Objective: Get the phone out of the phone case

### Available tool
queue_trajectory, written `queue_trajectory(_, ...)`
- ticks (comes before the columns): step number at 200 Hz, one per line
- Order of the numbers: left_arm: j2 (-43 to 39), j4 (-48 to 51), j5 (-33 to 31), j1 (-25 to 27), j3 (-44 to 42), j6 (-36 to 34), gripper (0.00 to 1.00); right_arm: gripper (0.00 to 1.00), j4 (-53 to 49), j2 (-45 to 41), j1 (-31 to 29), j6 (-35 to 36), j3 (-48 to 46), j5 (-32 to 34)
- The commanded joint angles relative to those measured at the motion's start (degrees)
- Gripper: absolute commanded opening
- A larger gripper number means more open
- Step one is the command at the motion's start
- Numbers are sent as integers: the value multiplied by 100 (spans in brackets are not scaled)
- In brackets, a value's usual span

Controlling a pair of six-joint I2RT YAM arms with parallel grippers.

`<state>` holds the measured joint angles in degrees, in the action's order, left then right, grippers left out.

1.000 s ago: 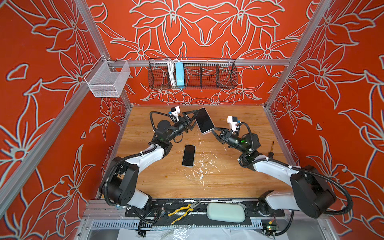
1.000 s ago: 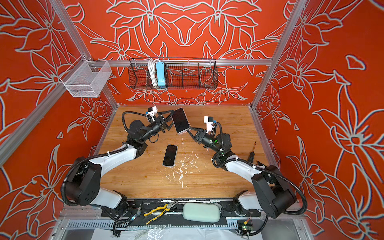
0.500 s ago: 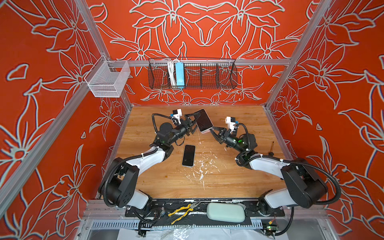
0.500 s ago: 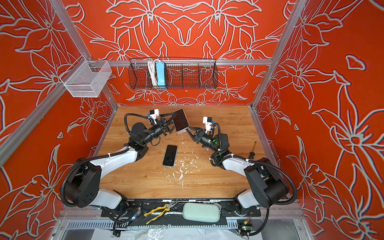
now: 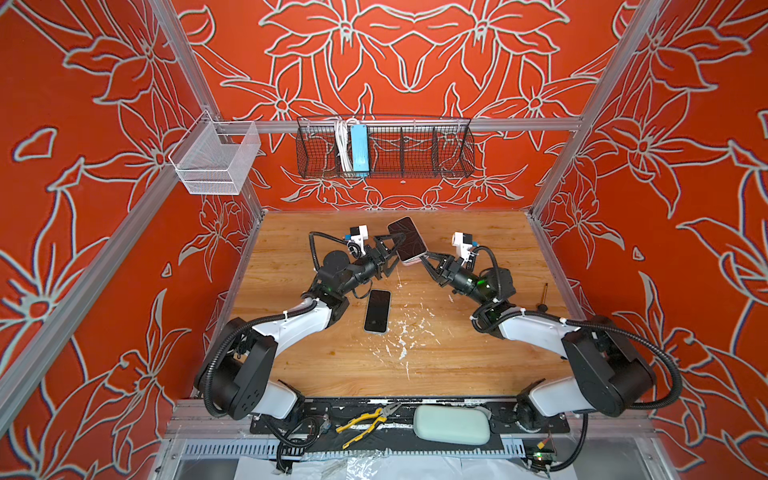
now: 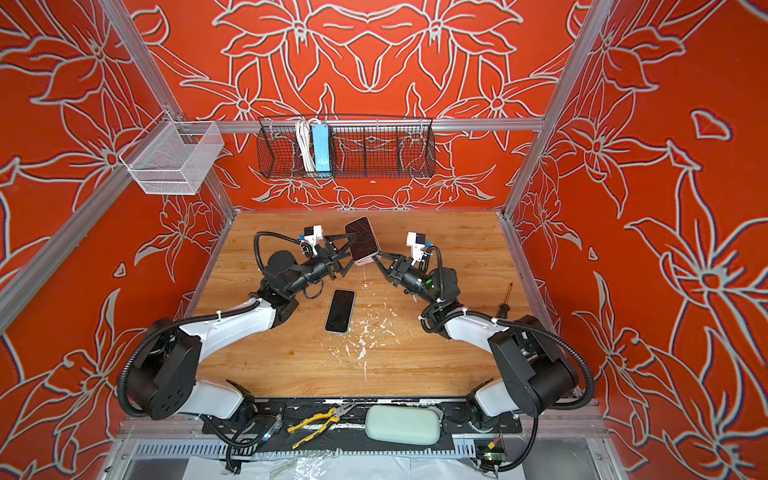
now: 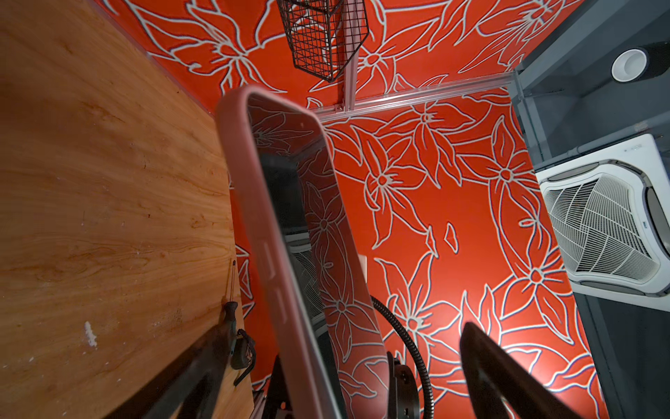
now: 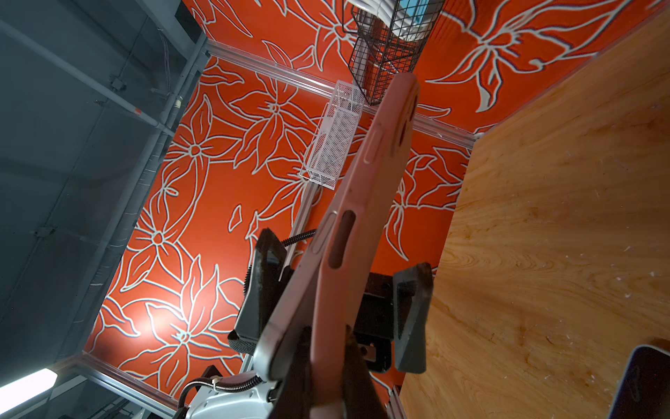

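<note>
The phone [image 5: 408, 240] [image 6: 363, 240], screen up in a pink phone case [image 7: 253, 217], is held tilted above the back of the table in both top views. My right gripper [image 5: 422, 259] [image 6: 375, 257] [image 8: 328, 362] is shut on the case's lower end. There the phone's silver edge [image 8: 286, 326] stands apart from the pink case [image 8: 362, 181]. My left gripper [image 5: 395, 254] [image 6: 348, 254] [image 7: 348, 333] is open, its fingers [image 8: 266, 272] straddling the phone without touching it.
A second black phone [image 5: 377, 311] [image 6: 340, 311] lies flat on the wooden table [image 5: 478, 353]. A screwdriver [image 5: 543, 297] lies by the right wall. Black wire basket [image 5: 384, 147] and white basket [image 5: 216, 158] hang above. Pliers [image 5: 365, 422] and a pale pouch [image 5: 451, 424] sit at the front rail.
My left gripper's jaws have spread wide and let go of the phone. The right gripper still holds the cased phone in about the same place.
</note>
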<state>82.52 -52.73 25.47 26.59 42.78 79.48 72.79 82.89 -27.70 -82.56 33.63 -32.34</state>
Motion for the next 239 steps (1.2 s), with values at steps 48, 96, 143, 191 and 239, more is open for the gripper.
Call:
queue_trajectory(48,-1229,1713,-667,583,-23,-389,97,11,572,-133,-6,16,125,173)
queue_trajectory(96,-1518,1639,-1020,1229,-361,195,97,11,659,47,-3,66,213,227)
queue_trajectory(143,-1657,1313,-1909,1692,-367,347,97,10,724,124,-1,216,185,249)
queue_trajectory(191,-1801,1142,-2685,1802,-366,404,97,10,508,33,-25,494,149,240)
queue_trajectory(239,-1610,881,-2804,1806,-224,556,97,10,637,91,-72,525,107,274)
